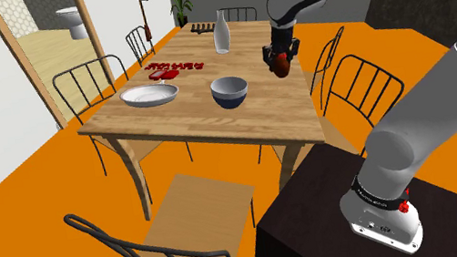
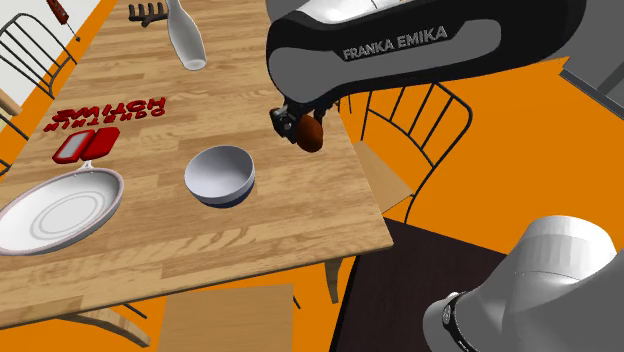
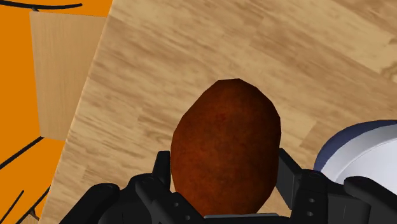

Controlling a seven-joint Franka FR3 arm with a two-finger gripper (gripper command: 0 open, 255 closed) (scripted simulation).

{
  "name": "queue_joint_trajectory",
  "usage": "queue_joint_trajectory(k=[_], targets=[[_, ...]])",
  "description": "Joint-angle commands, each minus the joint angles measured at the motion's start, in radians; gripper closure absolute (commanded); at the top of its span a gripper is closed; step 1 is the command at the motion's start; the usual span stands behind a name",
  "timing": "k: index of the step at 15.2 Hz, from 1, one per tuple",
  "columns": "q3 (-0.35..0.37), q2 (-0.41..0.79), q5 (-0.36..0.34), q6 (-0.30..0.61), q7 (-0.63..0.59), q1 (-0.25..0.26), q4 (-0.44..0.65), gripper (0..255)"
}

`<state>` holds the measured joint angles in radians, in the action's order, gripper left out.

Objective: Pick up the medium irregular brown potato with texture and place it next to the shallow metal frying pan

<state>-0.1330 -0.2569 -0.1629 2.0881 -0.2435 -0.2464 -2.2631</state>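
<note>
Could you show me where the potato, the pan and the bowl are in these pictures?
potato point(image 3: 226, 149): wrist view, middle of its brown skin.
frying pan point(image 1: 149, 95): shoulder view, its bare inner floor.
bowl point(image 2: 220, 175): second exterior view, its pale inside.

— What stands between the gripper point(image 1: 280, 66), clasped on the potato point(image 3: 226, 146), and the pan point(image 1: 149, 94)?
— The bowl point(image 1: 229, 91), right on the straight line across the table point(image 1: 199, 127).
— Any way round it?
— Bare wood along the table's front edge. There is a gap behind the bowl too; the bottle point(image 1: 221, 34) stands further back, and red pieces point(image 1: 174, 68) lie just behind the pan.
— And beside the pan?
— Open wood between pan and bowl.
</note>
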Motion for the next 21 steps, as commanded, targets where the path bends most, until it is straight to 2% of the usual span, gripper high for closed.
queue_joint_trajectory(k=[1, 12, 21], targets=[[0.029, 0.037, 0.010, -0.014, -0.043, 0.021, 0.045, 255], [0.156, 0.276, 0.023, -0.078, -0.257, 0.122, 0.321, 255], [0.220, 0.537, -0.003, -0.189, -0.405, 0.214, 0.671, 255]])
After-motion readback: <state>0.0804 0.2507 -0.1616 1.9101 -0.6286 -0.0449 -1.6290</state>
